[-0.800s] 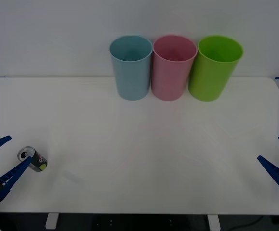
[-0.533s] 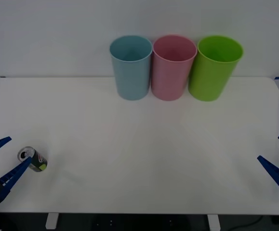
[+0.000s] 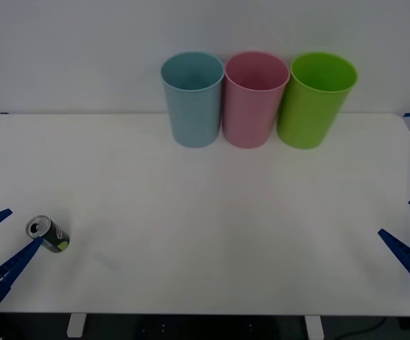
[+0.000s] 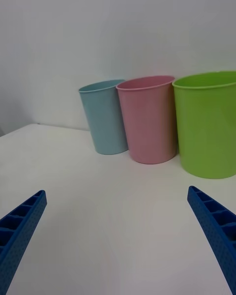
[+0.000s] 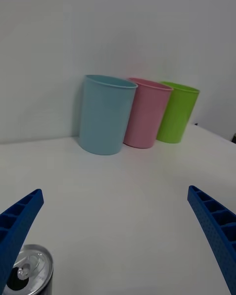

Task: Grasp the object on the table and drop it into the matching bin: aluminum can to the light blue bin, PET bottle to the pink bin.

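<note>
The aluminum can (image 3: 49,236), black with a silver top, stands upright on the white table (image 3: 205,212) at the front left. My left gripper (image 3: 25,226) is open just to the left of it, its inner fingertip touching or overlapping the can's side. In the left wrist view the can (image 5: 30,274) shows beside one finger (image 5: 17,223), off to the side of the left gripper's (image 5: 114,191) gap. The light blue bin (image 3: 192,98) and the pink bin (image 3: 255,98) stand side by side at the table's back. My right gripper (image 3: 394,217) waits open at the front right.
A lime green bin (image 3: 316,99) stands right of the pink one, touching it. A white wall rises behind the bins. The right wrist view shows the three bins (image 4: 147,120) across bare tabletop between the right gripper's (image 4: 116,191) fingers.
My left gripper has drawn back slightly toward the table's front edge. The can and the right arm have not moved.
</note>
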